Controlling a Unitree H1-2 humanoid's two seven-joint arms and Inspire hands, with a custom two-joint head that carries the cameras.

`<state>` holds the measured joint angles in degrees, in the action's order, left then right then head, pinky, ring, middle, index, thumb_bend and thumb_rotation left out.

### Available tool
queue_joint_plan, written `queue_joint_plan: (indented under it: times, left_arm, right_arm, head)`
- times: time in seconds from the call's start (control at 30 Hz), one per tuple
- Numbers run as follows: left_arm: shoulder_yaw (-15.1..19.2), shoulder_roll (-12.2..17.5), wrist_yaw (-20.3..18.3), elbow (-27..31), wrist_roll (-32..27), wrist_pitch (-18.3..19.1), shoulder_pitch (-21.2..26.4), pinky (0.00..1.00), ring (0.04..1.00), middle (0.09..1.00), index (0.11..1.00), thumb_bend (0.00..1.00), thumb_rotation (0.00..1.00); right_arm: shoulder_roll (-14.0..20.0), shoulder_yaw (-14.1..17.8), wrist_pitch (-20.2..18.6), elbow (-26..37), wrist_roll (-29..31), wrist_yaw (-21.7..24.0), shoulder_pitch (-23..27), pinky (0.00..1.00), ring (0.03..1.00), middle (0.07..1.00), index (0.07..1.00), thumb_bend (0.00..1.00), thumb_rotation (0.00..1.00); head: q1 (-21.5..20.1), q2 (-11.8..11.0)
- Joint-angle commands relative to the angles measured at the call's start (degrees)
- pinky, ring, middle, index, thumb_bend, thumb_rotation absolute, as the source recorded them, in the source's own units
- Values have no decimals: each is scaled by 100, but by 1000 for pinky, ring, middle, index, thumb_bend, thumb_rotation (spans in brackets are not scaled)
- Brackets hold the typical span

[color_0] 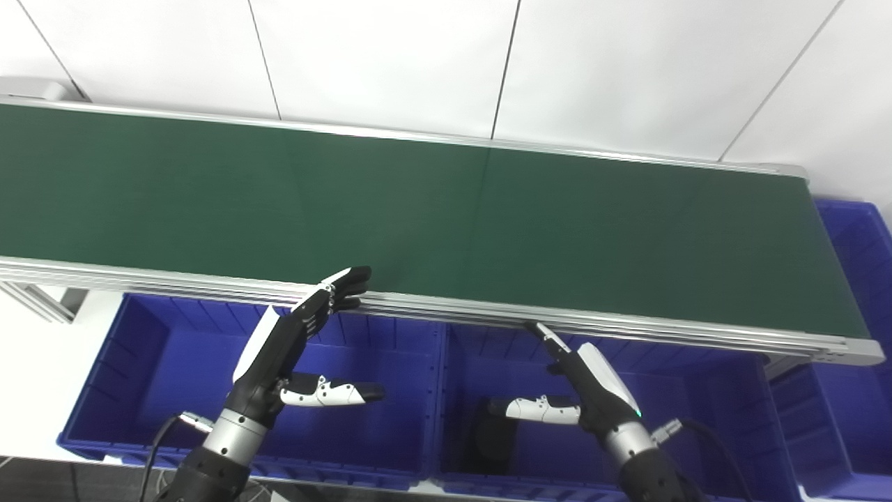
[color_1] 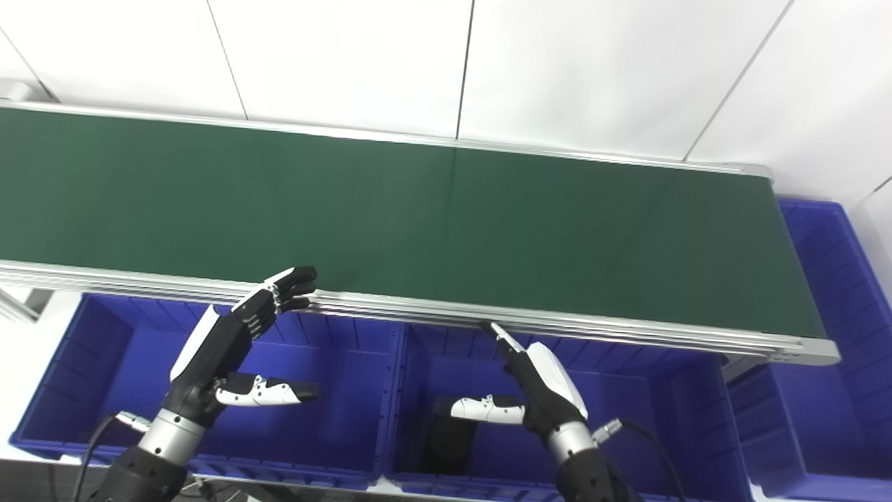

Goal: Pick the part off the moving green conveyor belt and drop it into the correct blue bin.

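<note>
The long dark green conveyor belt [color_0: 446,209], framed in silver aluminium rails, ran across the view from left to right, its long axis dropping slightly toward the right, and its green face was bare from end to end. No part showed on it. Below its near rail sat two deep blue plastic bins side by side: the left blue bin [color_0: 160,362] and the middle blue bin [color_0: 704,411]. A third blue bin [color_0: 860,258] stood off the belt's right end. In the middle bin, under the right thumb, lay a dark shape [color_0: 491,439] too dim to identify; whether it was the part could not be told.

The black-and-white left hand [color_0: 293,341] hung over the left bin, holding nothing, its fingers [color_0: 345,286] stretched straight and together toward the near rail, tips at the rail's edge, thumb spread out to the right. The right hand [color_0: 585,390] hung over the middle bin, likewise empty, fingers extended up toward the near rail and seen edge-on, thumb pointing left, well apart from them.
</note>
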<state>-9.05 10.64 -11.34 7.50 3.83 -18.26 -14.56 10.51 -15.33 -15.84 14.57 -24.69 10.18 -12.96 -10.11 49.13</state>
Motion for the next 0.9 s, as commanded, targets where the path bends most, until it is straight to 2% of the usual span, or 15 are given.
queue_joint_plan:
  times: [0.0,0.07,0.23,0.33,0.57,0.7,0.87]
  left_arm:
    - [11,47,-31,199,-94,-72,4,822,866,892,873,817,277]
    - [20,57,-41,226,-92,-53,-23,824,866,892,873,822,278]
    - [20,101,-70,284,-65,48,-96,846,877,899,881,829,289]
    - [13,114,-78,319,-23,197,-117,798,874,906,886,841,311]
    - [32,167,-113,293,-119,225,-114,787,868,909,888,862,323]
    - [42,288,-203,169,-155,170,-37,759,864,912,892,851,327]
    - [68,366,-247,172,-117,266,21,794,869,910,890,859,319]
  right_arm:
    - [-83,95,506,280,347,-124,-2,817,939,983,997,1000,589]
    - [-114,151,688,312,651,-94,-74,878,950,984,999,1000,560]
    - [-92,176,1235,210,1239,14,-208,949,970,982,1000,1000,547]
    - [-82,139,1487,104,1353,17,-239,959,972,979,1000,1000,516]
    - [-180,100,1653,18,1369,-66,-298,959,968,986,1000,1000,473]
    - [-342,58,1777,-90,1200,-265,-330,946,959,980,1000,1000,464]
    - [-476,2,1891,-219,973,-481,-366,933,953,973,1000,1000,487]
  head:
    - [15,-3]
    - [29,-16]
    - [20,-102]
    - [4,-155]
    - [-182,-270]
    - [-502,-386]
    - [-864,-437]
